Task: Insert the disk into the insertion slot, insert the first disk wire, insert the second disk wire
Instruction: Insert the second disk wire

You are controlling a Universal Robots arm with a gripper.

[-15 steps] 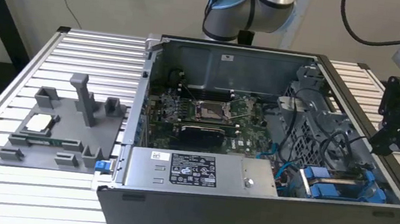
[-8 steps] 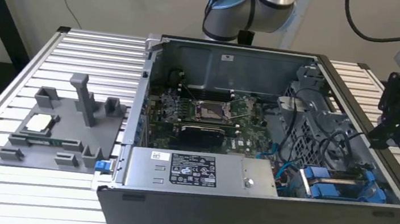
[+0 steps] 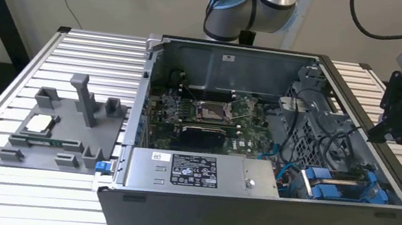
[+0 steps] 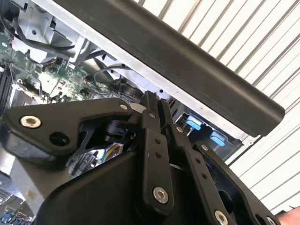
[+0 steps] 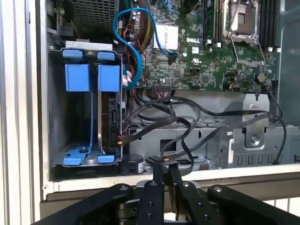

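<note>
The flat silver-grey disk (image 5: 112, 117) in its bright blue plastic carrier stands in the grey metal drive cage (image 5: 55, 103), in the slot nearer the green motherboard (image 5: 211, 61). The cage sits in the corner of the open dark-grey computer case (image 3: 249, 222) on the exterior view's right, and the disk appears fully seated. The step in hand is judged to be connecting the first disk wire. A black wire (image 5: 159, 105) and a looped blue wire (image 5: 139, 56) lie just beside the disk's connector edge; whether either is plugged in cannot be told. For a good result, grasp the wire close behind its plug, align the plug square to the socket, and press straight, clear of neighbouring cables. The black two-finger gripper (image 5: 166, 171) is closed on what looks like a thin cable, fingertips nearly together, poised over the case wall beside the cage. The arm reaches from the far edge of the slatted aluminium bench (image 3: 78, 51) around the case's side, wrist tilted inward.
</note>
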